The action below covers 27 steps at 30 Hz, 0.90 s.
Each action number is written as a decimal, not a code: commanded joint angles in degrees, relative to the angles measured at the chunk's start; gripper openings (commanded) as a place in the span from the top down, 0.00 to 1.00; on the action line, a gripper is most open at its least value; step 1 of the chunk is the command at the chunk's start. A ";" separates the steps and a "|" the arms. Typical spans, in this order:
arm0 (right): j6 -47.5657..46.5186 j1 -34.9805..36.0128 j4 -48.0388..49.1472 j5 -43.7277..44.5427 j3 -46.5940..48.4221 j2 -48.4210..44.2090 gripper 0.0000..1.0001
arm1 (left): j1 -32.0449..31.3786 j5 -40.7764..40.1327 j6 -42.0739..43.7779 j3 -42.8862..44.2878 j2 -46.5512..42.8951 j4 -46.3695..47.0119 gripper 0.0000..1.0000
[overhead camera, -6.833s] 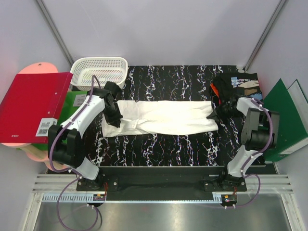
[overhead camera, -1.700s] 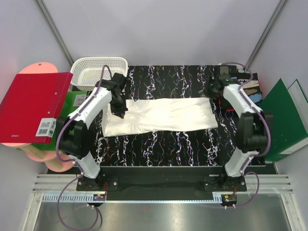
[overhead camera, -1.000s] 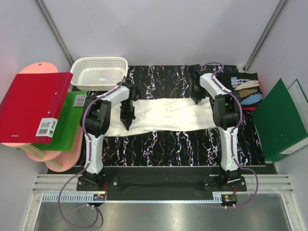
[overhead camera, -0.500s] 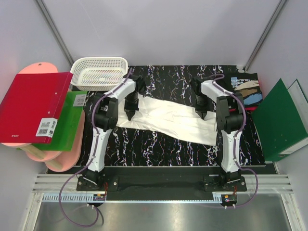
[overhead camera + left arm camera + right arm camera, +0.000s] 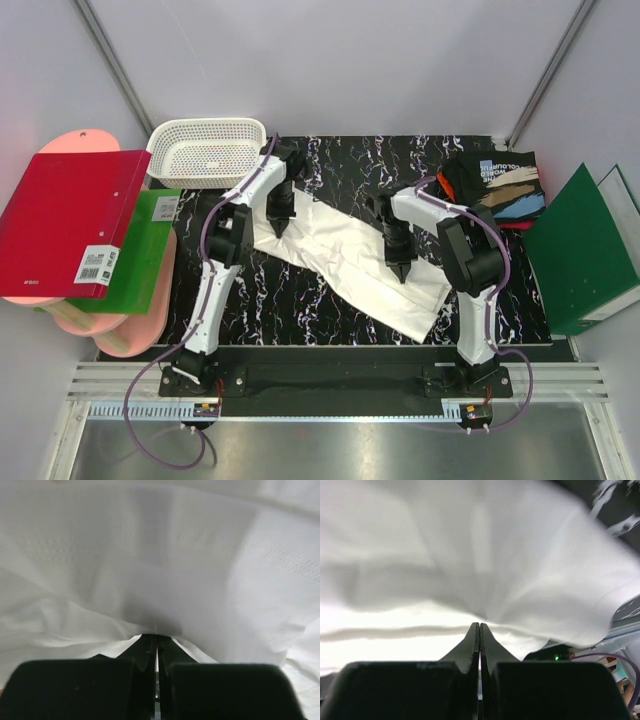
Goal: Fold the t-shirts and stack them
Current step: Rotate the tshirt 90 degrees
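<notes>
The white t-shirt, folded into a long band, lies slantwise on the black marbled desk. Its far end sits just beside the near right corner of the white lattice basket. Its other end lies well apart from the basket, toward the near right. The left arm reaches past the basket's right side, and the left jaws point down onto the shirt's end beside the basket. In the left wrist view the dark fingertips are pressed together, with a pinch of white cloth caught between them and cloth draping away on both sides. The right arm bends in from the side away from the basket, and the right jaws come down on the band's farther half. The right wrist view shows those fingertips clenched on a ridge of the same white cloth. Whether the middle of the band rests on the desk or hangs just above it cannot be told.

The black t-shirt, with tan, blue and white print facing up, lies at the same depth as the basket but well apart from it, at the desk's far right. A red-orange edge of cloth shows under it. A red binder and a green binder lie to the basket's left and nearer side, off the desk.
</notes>
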 commanded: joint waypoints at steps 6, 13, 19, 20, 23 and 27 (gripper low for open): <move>6.35 7.66 -6.13 -4.79 0.91 -4.46 1.00 | -0.26 11.46 -2.25 9.23 4.78 1.22 1.00; 6.10 8.10 -4.83 2.25 7.94 -7.63 1.00 | -0.08 8.90 0.30 -10.08 -14.62 10.09 0.44; 0.12 8.19 1.24 3.75 21.03 -5.52 1.00 | 0.80 11.98 1.45 -20.20 -32.64 14.58 0.01; -0.58 8.10 3.33 3.48 22.70 -3.95 1.00 | 0.97 11.98 1.45 -21.25 -36.14 14.67 0.01; -4.09 8.10 6.51 1.03 29.64 1.92 1.00 | 1.76 10.23 1.97 -24.42 -42.47 14.67 0.01; -8.23 8.10 6.26 -3.54 46.82 13.62 1.00 | 4.83 7.60 1.45 -30.56 -50.14 14.84 0.05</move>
